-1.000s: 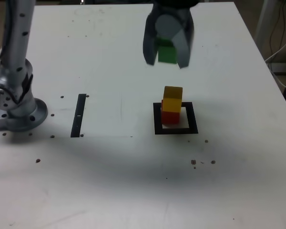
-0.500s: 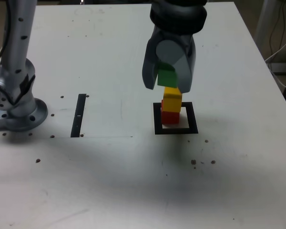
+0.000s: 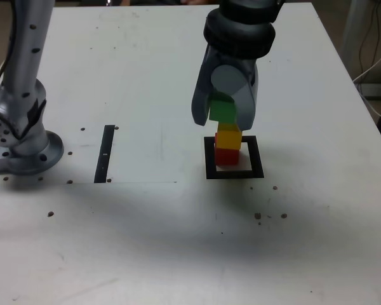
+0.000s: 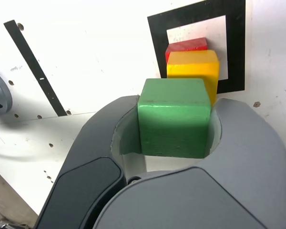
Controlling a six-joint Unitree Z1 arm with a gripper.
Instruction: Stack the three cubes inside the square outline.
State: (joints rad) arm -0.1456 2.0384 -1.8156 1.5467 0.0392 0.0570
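Note:
My gripper (image 3: 223, 115) is shut on the green cube (image 3: 223, 111), which also fills the jaws in the wrist view, green cube (image 4: 174, 117). The cube hangs just above the yellow cube (image 3: 228, 137), and I cannot tell whether the two touch. That yellow cube (image 4: 192, 67) rests on the red cube (image 3: 227, 156), and both stand inside the black square outline (image 3: 209, 166) on the white table. The wrist view shows only a sliver of the red cube (image 4: 186, 45) behind the yellow one, within the square outline (image 4: 155, 28).
The arm's grey base (image 3: 22, 136) stands at the exterior view's left. A narrow black strip (image 3: 105, 153) lies between the base and the outline. Small dark specks dot the white table (image 3: 146, 241). Cables hang past the table's right edge (image 3: 374, 57).
The gripper has come down with the green cube, from well above and behind the stack to just over the yellow cube. The two stacked cubes have not moved.

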